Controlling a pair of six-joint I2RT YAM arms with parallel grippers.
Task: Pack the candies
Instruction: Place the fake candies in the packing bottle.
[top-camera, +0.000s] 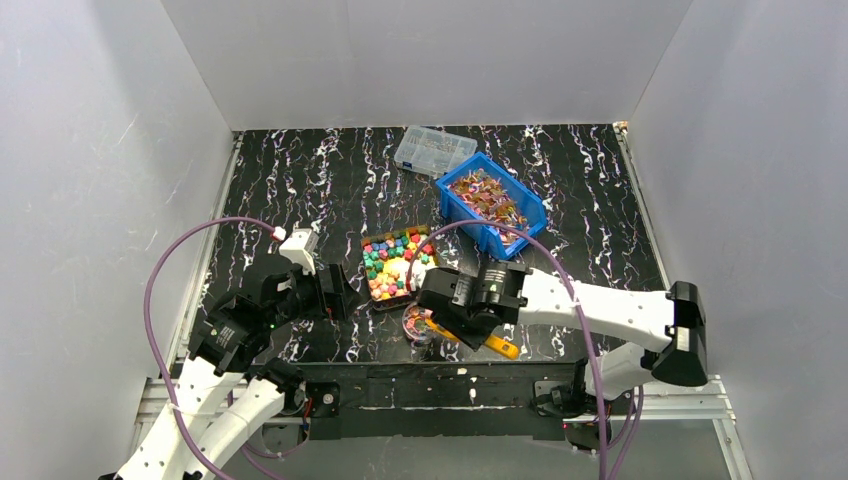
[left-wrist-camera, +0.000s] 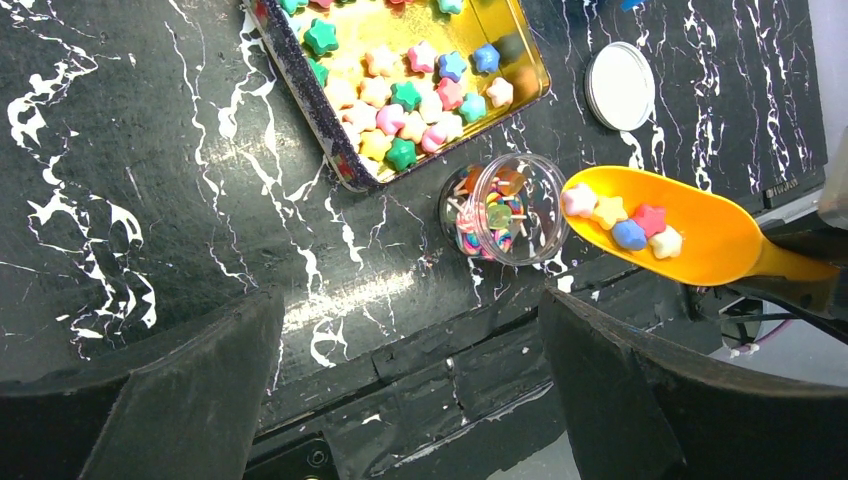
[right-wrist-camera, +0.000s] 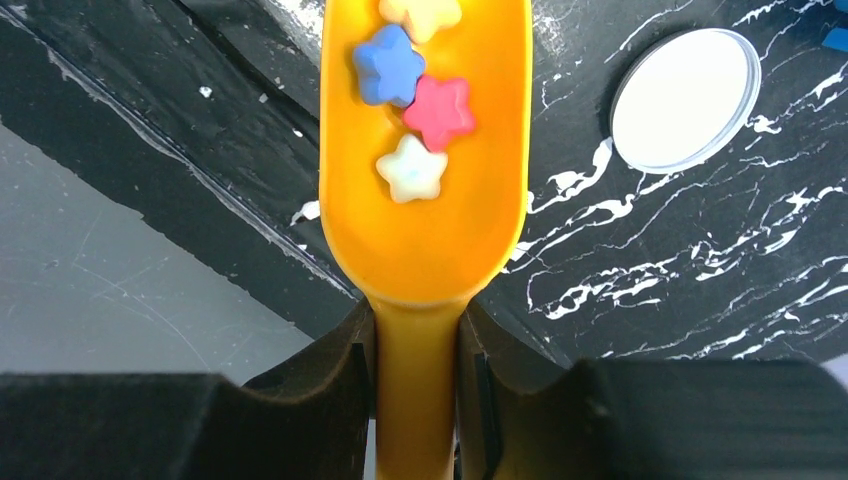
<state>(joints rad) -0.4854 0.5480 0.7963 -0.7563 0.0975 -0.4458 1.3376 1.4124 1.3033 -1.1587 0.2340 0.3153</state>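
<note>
Our right gripper is clamped narrow on the handle of the yellow scoop; the scoop's long axis runs straight out ahead of the gripper, bowl forward and roughly level; a few star candies, blue, pink, pale and yellow, sit in the bowl towards its far end.

What the pour depends on is the clear jar; it lies directly beyond the scoop's tip, on the line of that long axis, and is already part filled. From the left wrist view the tip meets the jar's rim, though we cannot quite tell whether it overhangs the mouth or stops just beside it. We judge that a tilt forward along the axis would send the candies that way.

Its white lid lies flat on the worktop, off to the scoop's side; the gold tray of loose candies lies beyond the jar.

Our left gripper hangs wide apart and holds nothing; the jar is ahead of it, farther from it than from the right.
</note>
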